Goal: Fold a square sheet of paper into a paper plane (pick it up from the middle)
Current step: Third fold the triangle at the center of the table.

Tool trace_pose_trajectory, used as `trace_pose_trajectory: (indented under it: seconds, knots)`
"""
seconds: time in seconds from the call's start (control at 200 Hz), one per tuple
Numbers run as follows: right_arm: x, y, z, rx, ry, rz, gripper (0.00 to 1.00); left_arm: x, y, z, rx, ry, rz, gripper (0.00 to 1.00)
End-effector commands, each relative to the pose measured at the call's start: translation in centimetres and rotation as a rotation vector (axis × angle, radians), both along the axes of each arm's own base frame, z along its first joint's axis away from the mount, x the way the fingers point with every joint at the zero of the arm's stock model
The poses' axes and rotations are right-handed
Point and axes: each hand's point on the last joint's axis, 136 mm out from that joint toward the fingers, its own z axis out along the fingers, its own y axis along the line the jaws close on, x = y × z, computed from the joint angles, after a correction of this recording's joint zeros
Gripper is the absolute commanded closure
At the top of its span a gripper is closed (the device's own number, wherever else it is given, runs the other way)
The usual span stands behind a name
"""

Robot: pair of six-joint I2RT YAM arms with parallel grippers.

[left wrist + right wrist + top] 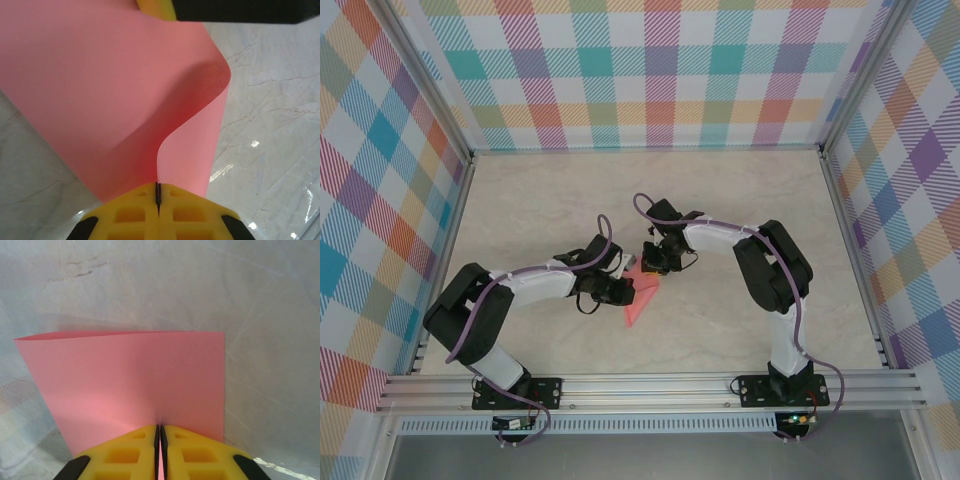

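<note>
We're pinching the salmon-pink folded paper sheet [125, 100] with left end effector [158, 192] and right end effector [160, 432], probably steadying it for creasing.

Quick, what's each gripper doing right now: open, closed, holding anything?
Left gripper: closed, pinching the pink paper.
Right gripper: closed, pinching the same pink paper.

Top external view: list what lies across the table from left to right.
Left arm's elbow → left claw → right claw → right arm's elbow. The pink paper overlaps both claws, so it is left unplaced.
</note>
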Motion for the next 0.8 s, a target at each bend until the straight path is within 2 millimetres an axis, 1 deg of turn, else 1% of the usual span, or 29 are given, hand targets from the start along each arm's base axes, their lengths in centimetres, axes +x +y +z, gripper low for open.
trace_pose_trajectory:
  seconds: [0.0,0.105,0.31,0.625,0.64,0.665,0.795]
  knots:
    - [-0.7,-0.8,-1.3,-0.037,0.042,0.005,0.87,1.3,0.3,0.5,0.022,-0.029,0.013,0.99]
    - [-0.8,-0.8,-1.4,-0.036,0.047,0.0,0.87,1.6,0.4,0.4,0.034,-0.035,0.012,0.99]
    - [-0.9,-0.9,-1.4,-0.041,0.05,0.0,0.86,1.2,0.8,-0.3,0.058,-0.022,-0.003,0.98]
    - [-1.1,-1.0,-1.5,-0.047,0.056,-0.007,0.86,1.1,0.8,0.2,0.05,-0.03,0.005,0.97]
    - [-1.1,-1.0,-1.5,-0.047,0.057,-0.007,0.86,0.6,1.2,-0.1,0.07,-0.005,0.003,0.97]
    - [-1.1,-1.1,-1.6,-0.049,0.057,-0.007,0.86,0.5,1.3,-0.2,0.077,0.001,0.003,0.97]
    - [-1.2,-1.1,-1.5,-0.047,0.057,-0.007,0.85,0.5,1.7,-0.5,0.085,-0.014,0.018,0.97]
